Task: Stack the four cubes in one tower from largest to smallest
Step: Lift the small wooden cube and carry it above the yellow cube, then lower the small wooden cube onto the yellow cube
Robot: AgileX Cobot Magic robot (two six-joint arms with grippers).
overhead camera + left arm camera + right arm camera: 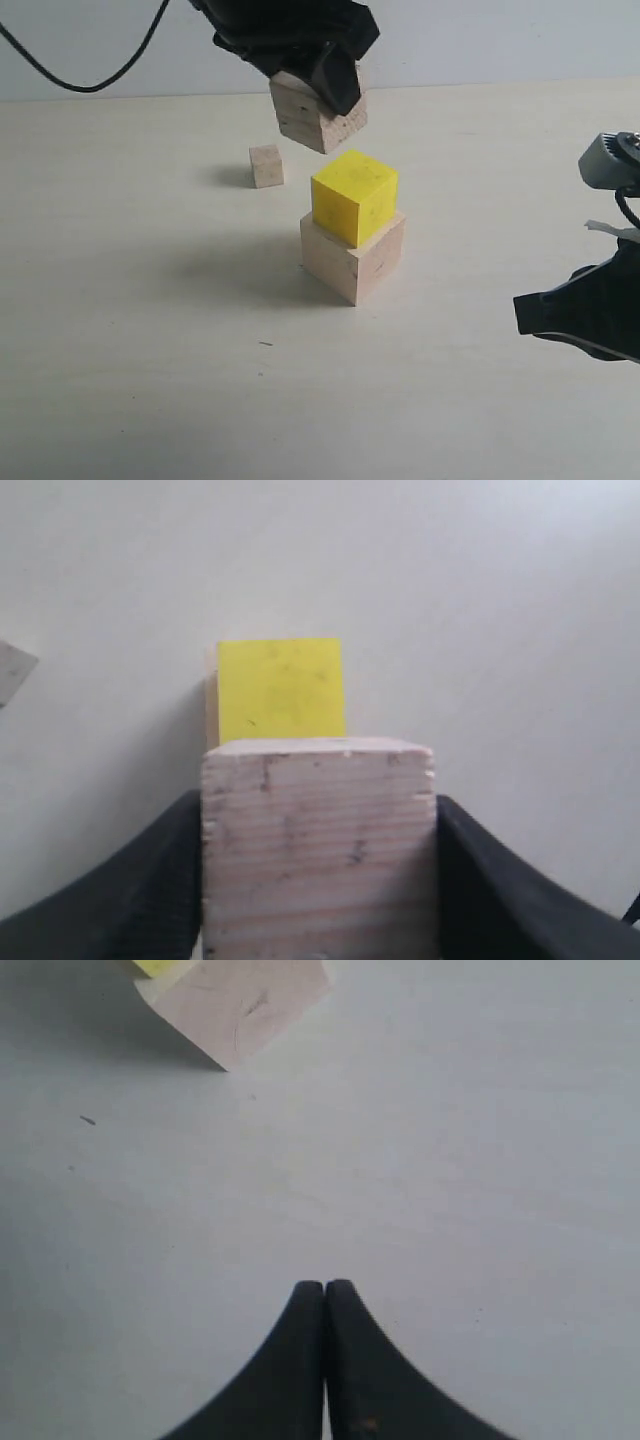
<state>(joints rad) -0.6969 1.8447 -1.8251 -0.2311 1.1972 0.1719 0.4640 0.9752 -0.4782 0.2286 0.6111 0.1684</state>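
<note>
Our left claw (pixel 318 95) pinches the grainy wood cube (pixel 305 118) aloft, with the yellow cube (pixel 354 195) on the largest cube (pixel 355 262) below and ahead of it; our right claw (pixel 325 1305) is pressed together.

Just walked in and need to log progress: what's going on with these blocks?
The left claw holds the grainy cube up in the air near the yellow cube, not yet on it. The yellow cube sits on the big cube, so two levels are stacked. The small cube stands alone on the table, further back. The right claw is shut and empty, off to the side.
</note>
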